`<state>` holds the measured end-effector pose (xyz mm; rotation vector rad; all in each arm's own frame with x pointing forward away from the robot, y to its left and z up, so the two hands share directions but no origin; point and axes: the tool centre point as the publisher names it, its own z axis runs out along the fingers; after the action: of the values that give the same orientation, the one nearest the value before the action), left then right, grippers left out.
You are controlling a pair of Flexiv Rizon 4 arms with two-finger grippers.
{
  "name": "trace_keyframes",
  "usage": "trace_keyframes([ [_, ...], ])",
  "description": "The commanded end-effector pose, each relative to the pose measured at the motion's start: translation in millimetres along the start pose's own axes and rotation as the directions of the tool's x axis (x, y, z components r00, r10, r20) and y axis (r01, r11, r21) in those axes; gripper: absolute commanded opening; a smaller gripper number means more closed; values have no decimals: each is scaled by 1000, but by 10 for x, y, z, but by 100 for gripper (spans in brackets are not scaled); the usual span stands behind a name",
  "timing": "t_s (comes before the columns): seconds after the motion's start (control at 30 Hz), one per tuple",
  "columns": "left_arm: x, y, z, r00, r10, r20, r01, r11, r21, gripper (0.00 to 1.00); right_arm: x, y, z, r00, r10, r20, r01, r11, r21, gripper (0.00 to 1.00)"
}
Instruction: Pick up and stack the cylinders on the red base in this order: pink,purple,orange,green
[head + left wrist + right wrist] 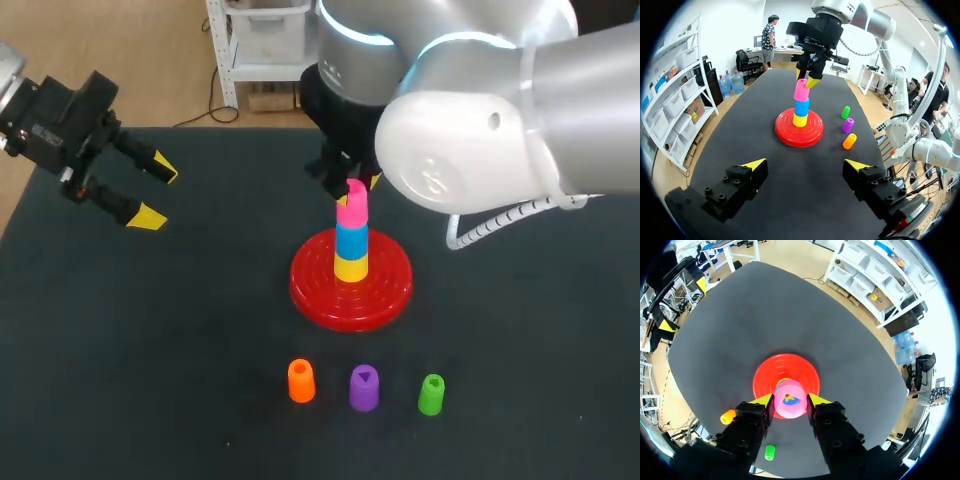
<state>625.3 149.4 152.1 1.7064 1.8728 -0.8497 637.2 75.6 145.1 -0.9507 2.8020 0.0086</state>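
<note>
Right pincer (790, 399) pinches the pink cylinder (352, 210) atop the stack on the red base (390, 290).

Both yellow-tipped fingers press the pink cylinder from two sides as it sits slightly askew on a blue cylinder (351, 240), which stands on a yellow cylinder (350, 267) at the centre of the red base, near the middle of the dark desk (150, 350). On the nearer side of the base in the head view, three cylinders stand apart in a row: orange cylinder (301, 381), purple cylinder (364, 387) and green cylinder (431, 394). Well off to the left, the left pincer (157, 192) hangs above the desk, its fingers spread wide with nothing between them.
</note>
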Motion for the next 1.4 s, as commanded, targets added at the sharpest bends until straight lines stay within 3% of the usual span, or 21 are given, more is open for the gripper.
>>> trace_keyframes([
  [0.03, 8, -5, 6, 1000, 2, 2, -2, 1000, -2, 100, 8, 24, 15, 1000, 1, 0, -1, 1000, -6, 0],
  [0.57, 8, -5, 6, 1000, 2, 2, -2, 1000, -2, 100, -32, -24, 100, 1000, 16, -9, -16, 1000, -1, 0],
  [0.77, 8, -5, 6, 1000, 2, 2, -2, 1000, -2, 100, -70, -47, 224, 997, 68, -28, -69, 996, -49, 0],
  [1.03, 8, -5, 6, 1000, 2, 2, -2, 1000, -2, 100, 46, -12, 372, 994, 100, -54, -103, 992, -73, 0],
  [1.17, 8, -5, 6, 1000, 2, 2, -2, 1000, -2, 100, 118, -6, 300, 994, 107, -16, -108, 992, -68, 0],
  [1.2, 8, -5, 6, 1000, 2, 2, -2, 1000, -2, 100, 129, -12, 274, 993, 115, -2, -115, 992, -51, 20],
  [1.23, 8, -5, 6, 1000, 2, 2, -2, 1000, -2, 100, 147, -19, 237, 992, 126, 9, -125, 991, -53, 100],
  [1.4, 8, -5, 6, 1000, 2, 2, -2, 1000, -2, 100, 233, -44, -63, 974, 192, 119, -189, 981, -33, 100],
])
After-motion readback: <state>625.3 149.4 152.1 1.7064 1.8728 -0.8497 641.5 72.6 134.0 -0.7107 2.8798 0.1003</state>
